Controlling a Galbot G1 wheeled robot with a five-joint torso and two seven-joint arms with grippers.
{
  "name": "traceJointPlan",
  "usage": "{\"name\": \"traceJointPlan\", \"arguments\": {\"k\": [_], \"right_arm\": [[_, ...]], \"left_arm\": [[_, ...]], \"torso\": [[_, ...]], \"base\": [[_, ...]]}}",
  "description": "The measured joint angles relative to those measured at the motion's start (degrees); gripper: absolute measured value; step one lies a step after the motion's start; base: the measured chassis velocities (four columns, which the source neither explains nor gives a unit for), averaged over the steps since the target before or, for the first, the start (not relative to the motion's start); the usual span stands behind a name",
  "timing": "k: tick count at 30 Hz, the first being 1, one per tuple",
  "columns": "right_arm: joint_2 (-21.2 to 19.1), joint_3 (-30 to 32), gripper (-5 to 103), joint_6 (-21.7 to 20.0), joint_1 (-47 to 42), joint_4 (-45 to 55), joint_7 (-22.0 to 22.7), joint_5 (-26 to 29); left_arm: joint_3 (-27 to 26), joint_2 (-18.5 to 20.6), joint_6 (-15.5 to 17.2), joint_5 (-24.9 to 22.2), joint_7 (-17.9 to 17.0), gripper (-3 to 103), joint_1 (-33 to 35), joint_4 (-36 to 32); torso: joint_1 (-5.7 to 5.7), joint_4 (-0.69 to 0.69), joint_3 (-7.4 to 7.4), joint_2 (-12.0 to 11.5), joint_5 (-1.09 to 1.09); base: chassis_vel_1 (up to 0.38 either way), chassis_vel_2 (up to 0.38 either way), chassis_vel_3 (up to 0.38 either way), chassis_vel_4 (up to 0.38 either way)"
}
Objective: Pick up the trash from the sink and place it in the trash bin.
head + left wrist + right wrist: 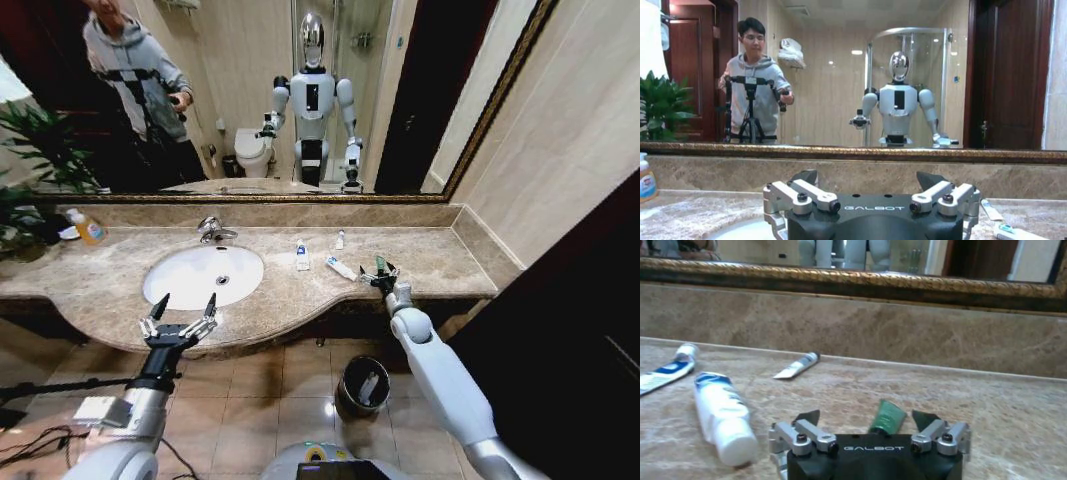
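I've got the right gripper (867, 426) low on the countertop (450, 262), jaws open around the dark green tube (888, 416) but not clamped yet, so I reckon closing comes next; left gripper (183, 312) hangs open by the sink (160, 272); trash bin (362, 386) on the floor below.

Right arm extended forward, white forearm angled up toward counter edge. Right gripper (381, 275) level, low over counter surface, jaws spread apart; fingertips (811, 416) dark, pointing ahead, dark green tube in the gap between them.

Left arm raised in front of torso, wrist straight. Left gripper (184, 305) held upright, jaws wide apart; fingertips (805, 177) dark, pointing up and forward, nothing between them.
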Motion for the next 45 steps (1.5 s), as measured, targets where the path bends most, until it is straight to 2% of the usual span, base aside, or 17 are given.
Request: {"name": "traceJointPlan", "arguments": {"k": [2, 4, 5, 7, 9, 11, 13, 15, 18, 19, 26, 35, 39, 41, 43, 44, 45], "right_arm": [[-0.09, 0.23, 89, 0.05, -0.06, -0.18, -0.12, 0.05], [-0.38, 0.67, 78, 0.2, -0.3, -0.48, -0.34, 0.11], [-0.38, 0.67, 78, 0.2, -0.3, -0.48, -0.34, 0.11], [-0.72, 1.02, 67, 0.27, -0.58, -0.56, -0.59, 0.18], [-0.76, 1.08, 67, 0.27, -0.65, -0.56, -0.62, 0.2], [-0.87, 1.23, 51, 0.26, -1.05, -0.52, -0.81, 0.24], [-0.88, 1.25, 51, 0.26, -1.17, -0.5, -0.86, 0.24], [-0.88, 1.3, 40, 0.25, -1.51, -0.4, -0.96, 0.22], [-0.87, 1.32, 35, 0.25, -1.69, -0.22, -0.98, 0.2], [-0.86, 1.33, 24, 0.25, -1.82, 0.12, -0.97, 0.2], [-1.38, 2.31, 21, -0.24, -3.11, 3.8, -0.64, 0.77], [-3.7, 8.28, 21, -0.68, -13.8, 19.87, -0.64, 2.85], [-3.25, 11.26, 21, 1.41, -23.35, 27.62, -0.66, 3.12], [-1.81, 12.7, 21, 4.5, -30.47, 31.63, -1.05, 1.76], [-1.17, 13.01, 21, 5.86, -32.91, 32.71, -1.26, 1.02], [0.39, 13.31, 21, 8.97, -37.76, 34.26, -1.45, -0.54], [0.39, 13.31, 21, 8.97, -37.76, 34.26, -1.45, -0.54]], "left_arm": [[0.0, 0.0, 0.0, 0.0, 0.0, 100, 0.0, 0.0], [0.0, 0.0, 0.0, 0.0, 0.0, 100, 0.0, 0.0], [0.0, 0.0, 0.0, 0.0, 0.0, 100, 0.0, 0.0], [0.0, 0.0, 0.0, 0.0, 0.0, 100, 0.0, 0.0], [0.0, 0.0, 0.0, 0.0, 0.0, 100, 0.0, 0.0], [0.0, 0.0, 0.0, 0.0, 0.0, 100, 0.0, 0.0], [0.0, 0.0, 0.0, 0.0, 0.0, 100, 0.0, 0.0], [0.0, 0.0, 0.0, 0.0, 0.0, 100, 0.0, 0.0], [0.0, 0.0, 0.0, 0.0, 0.0, 100, 0.0, 0.0], [0.0, 0.0, 0.0, 0.0, 0.0, 100, 0.0, 0.0], [0.0, 0.0, 0.0, 0.0, 0.0, 100, 0.0, 0.0], [0.0, -0.01, 0.0, 0.0, 0.0, 100, 0.0, 0.0], [0.0, 0.0, 0.0, 0.0, 0.0, 100, 0.0, 0.0], [0.0, 0.0, 0.0, 0.0, 0.0, 100, 0.0, 0.0], [0.0, 0.0, 0.0, 0.0, 0.0, 100, 0.0, 0.0], [0.0, -0.01, 0.0, 0.0, 0.0, 100, 0.0, 0.0], [0.0, -0.01, 0.0, 0.0, 0.0, 100, 0.0, 0.0]], "torso": [[0.0, 0.0, 0.0, 0.0, 0.0], [0.0, 0.0, 0.0, 0.0, 0.01], [0.0, 0.0, 0.0, 0.0, 0.01], [0.0, 0.0, 0.0, 0.0, 0.0], [0.0, 0.0, 0.0, 0.0, 0.0], [0.0, 0.0, 0.0, 0.0, 0.0], [0.0, 0.0, 0.0, 0.0, 0.0], [0.0, 0.0, 0.0, 0.0, 0.0], [0.0, 0.0, 0.0, 0.0, 0.0], [0.0, 0.0, 0.0, 0.0, 0.0], [0.0, 0.0, 0.0, 0.0, 0.0], [0.0, 0.01, -0.01, 0.0, 0.0], [0.0, 0.0, -0.01, 0.01, 0.0], [-0.01, 0.0, -0.01, 0.01, 0.0], [-0.01, -0.01, -0.01, 0.01, 0.0], [-0.01, 0.0, -0.02, 0.02, -0.01], [-0.01, 0.0, -0.02, 0.02, -0.01]], "base": [[0.0, 0.0, 0.0, 0.0], [0.0, 0.0, 0.0, 0.0], [0.0, 0.0, 0.0, 0.0], [0.0, 0.0, 0.0, 0.0], [0.0, 0.0, 0.0, 0.0], [0.0, 0.0, 0.0, 0.0], [0.0, 0.0, 0.0, 0.0], [0.0, 0.0, 0.0, 0.0], [0.0, 0.0, 0.0, 0.0], [0.0, 0.0, 0.0, 0.0], [0.0, 0.0, 0.0, 0.0], [0.0, 0.0, 0.0, 0.0], [0.0, 0.0, 0.0, 0.0], [0.0, 0.0, 0.0, 0.0], [0.0, 0.0, 0.0, 0.0], [0.0, 0.0, 0.0, 0.0], [0.0, 0.0, 0.0, 0.0]]}}
